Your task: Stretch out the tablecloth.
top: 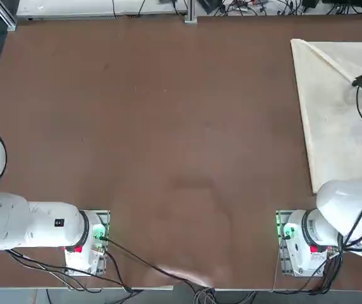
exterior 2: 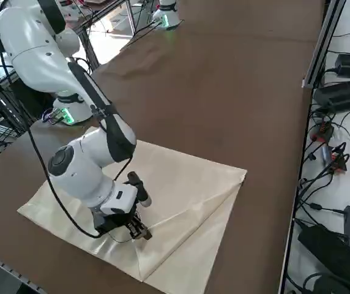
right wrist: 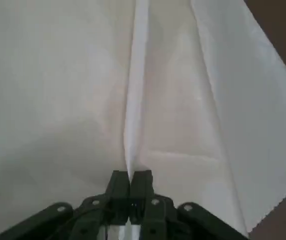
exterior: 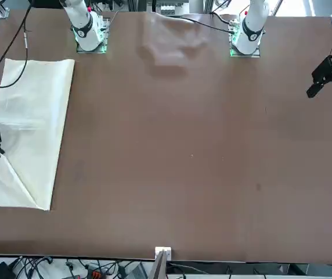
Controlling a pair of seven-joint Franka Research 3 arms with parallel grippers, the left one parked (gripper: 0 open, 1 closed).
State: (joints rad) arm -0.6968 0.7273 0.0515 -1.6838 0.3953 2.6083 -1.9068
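Brown table (top: pixel 168 158): right pincer (right wrist: pixel 129 186) pinches tablecloth (right wrist: pixel 58 90) ridge.

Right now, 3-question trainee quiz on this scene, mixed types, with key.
1. True or false: the right end effector is shut on a pinched ridge of the tablecloth.
2. Multiple choice: the tablecloth lies A) centred on the table, B) near the table's edge on the working arm's side, C) in front of the parked arm.
3. Short answer: is the tablecloth fully spread?

Key
1. True: the fingers meet on a raised fold.
2. B.
3. No: one corner is folded over diagonally onto the sheet.
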